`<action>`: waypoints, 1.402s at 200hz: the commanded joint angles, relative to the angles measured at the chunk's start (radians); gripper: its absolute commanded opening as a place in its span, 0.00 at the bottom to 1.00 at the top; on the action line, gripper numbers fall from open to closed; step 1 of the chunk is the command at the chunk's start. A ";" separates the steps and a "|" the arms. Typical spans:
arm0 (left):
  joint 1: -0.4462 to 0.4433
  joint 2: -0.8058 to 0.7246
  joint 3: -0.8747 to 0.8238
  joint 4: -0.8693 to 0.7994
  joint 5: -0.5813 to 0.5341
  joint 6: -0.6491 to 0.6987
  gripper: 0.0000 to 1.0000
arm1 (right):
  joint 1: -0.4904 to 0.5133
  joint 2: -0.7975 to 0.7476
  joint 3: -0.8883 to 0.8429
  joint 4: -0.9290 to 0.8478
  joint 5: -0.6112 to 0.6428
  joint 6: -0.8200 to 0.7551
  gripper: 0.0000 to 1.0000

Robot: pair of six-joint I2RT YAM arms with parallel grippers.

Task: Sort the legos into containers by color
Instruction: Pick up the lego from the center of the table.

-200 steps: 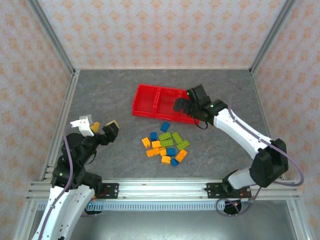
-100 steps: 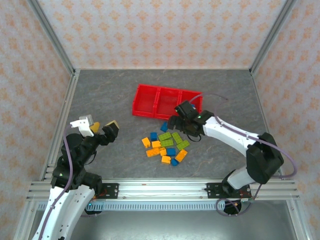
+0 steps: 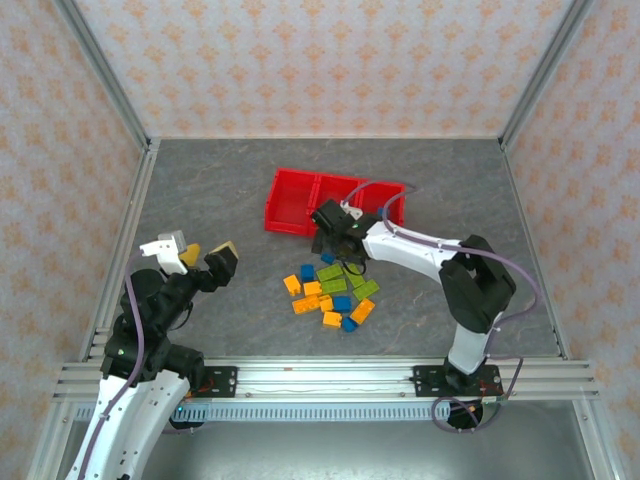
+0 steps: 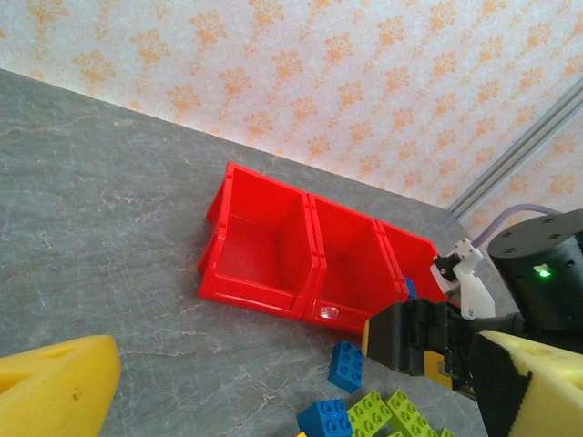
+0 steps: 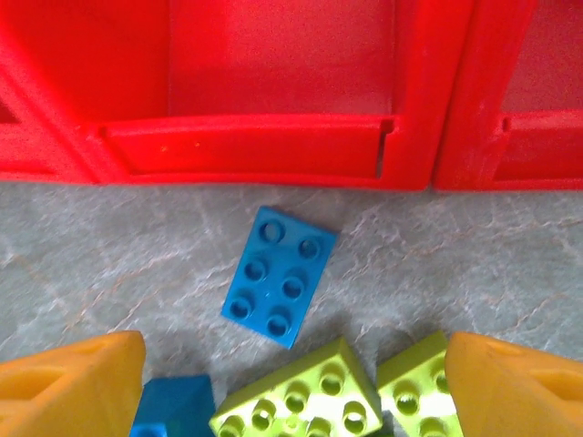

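**Right gripper over blue brick at bin front**

Right gripper (image 3: pixel 326 238) spread wide, holding nothing, low above a blue brick (image 5: pixel 279 276). Brick lies flat on the table (image 3: pixel 200 190), just beside the front wall of the bins (image 3: pixel 288 210). Lime bricks (image 5: pixel 296 399) close by. Other legos (image 3: pixel 335 292) heaped nearer the arms. Left gripper (image 3: pixel 207 256) spread, empty, well left of heap.

Legos (image 3: pixel 332 293), orange-yellow, lime and blue, lay clustered mid-table, nearer its near edge. One blue brick (image 5: pixel 278 276) lay flat, studs up, just before the red three-bin containers (image 3: pixel 290 205).
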 commanded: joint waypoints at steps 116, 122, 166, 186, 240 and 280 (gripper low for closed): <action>0.010 -0.027 -0.011 0.047 0.048 0.031 0.99 | 0.012 0.244 0.220 -0.088 0.113 -0.026 0.63; 0.010 -0.029 -0.012 0.049 0.048 0.031 0.99 | 0.013 0.244 0.220 -0.094 0.119 -0.025 0.63; 0.010 -0.025 -0.011 0.049 0.052 0.031 0.99 | 0.013 0.252 0.215 -0.105 0.134 -0.027 0.60; 0.010 -0.029 -0.012 0.049 0.054 0.032 0.99 | 0.014 0.262 0.218 -0.103 0.129 -0.033 0.59; 0.010 -0.033 -0.012 0.049 0.042 0.031 0.99 | 0.021 0.288 0.220 -0.085 0.107 -0.044 0.56; 0.010 -0.028 -0.012 0.049 0.039 0.030 0.99 | 0.023 0.305 0.236 -0.059 0.072 -0.060 0.51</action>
